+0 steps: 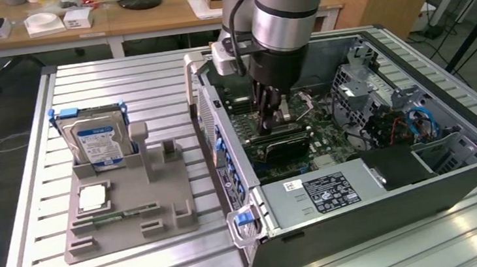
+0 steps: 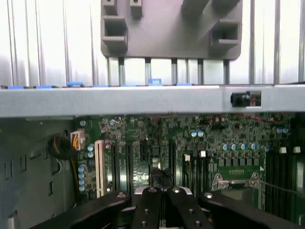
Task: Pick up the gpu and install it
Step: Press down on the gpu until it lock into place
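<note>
Reaching down into the open computer case [image 1: 453,182], the gripper [image 1: 266,125] is hanging over the green motherboard [image 2: 190,152] with its jaws closed together. Directly beneath the jaws, the gpu [image 1: 282,146] is lying as a dark flat card across the motherboard; whether the jaws are gripping it cannot be told. Well apart from the jaws, outside the case, the grey parts holder [image 1: 128,213] is carrying the hard drive [image 1: 95,141].

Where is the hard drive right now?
In the exterior view the hard drive stands upright in the grey holder tray on the slatted table, on that view's left, apart from the open computer case.
</note>
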Robot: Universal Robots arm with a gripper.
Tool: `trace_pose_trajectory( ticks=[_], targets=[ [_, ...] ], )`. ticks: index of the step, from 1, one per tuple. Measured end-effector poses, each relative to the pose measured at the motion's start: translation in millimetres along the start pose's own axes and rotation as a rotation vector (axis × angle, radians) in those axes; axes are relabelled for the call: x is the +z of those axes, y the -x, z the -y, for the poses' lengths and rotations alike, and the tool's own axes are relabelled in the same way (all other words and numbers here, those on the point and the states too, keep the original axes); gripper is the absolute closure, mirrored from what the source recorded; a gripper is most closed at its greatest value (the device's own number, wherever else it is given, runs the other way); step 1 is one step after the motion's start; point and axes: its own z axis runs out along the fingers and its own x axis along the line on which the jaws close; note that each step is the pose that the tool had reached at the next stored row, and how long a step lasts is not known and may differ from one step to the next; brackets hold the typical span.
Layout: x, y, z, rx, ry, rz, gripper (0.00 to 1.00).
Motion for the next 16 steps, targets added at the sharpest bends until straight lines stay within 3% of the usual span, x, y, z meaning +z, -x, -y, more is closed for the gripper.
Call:
trace_pose_trajectory(
  ticks=[7,8,10,16],
  targets=[
    [-0.1,-0.3,-4.7,0.002,0.1261,-0.0066,0.89],
    [0.0,-0.3,-5.7,0.003,0.1405,-0.0072,0.89],
    [0.0,-0.6,-8.6,0.003,0.1458,-0.0075,0.89],
    [0.3,-1.6,-17.7,0.011,0.1456,-0.0068,0.89]
  ],
)
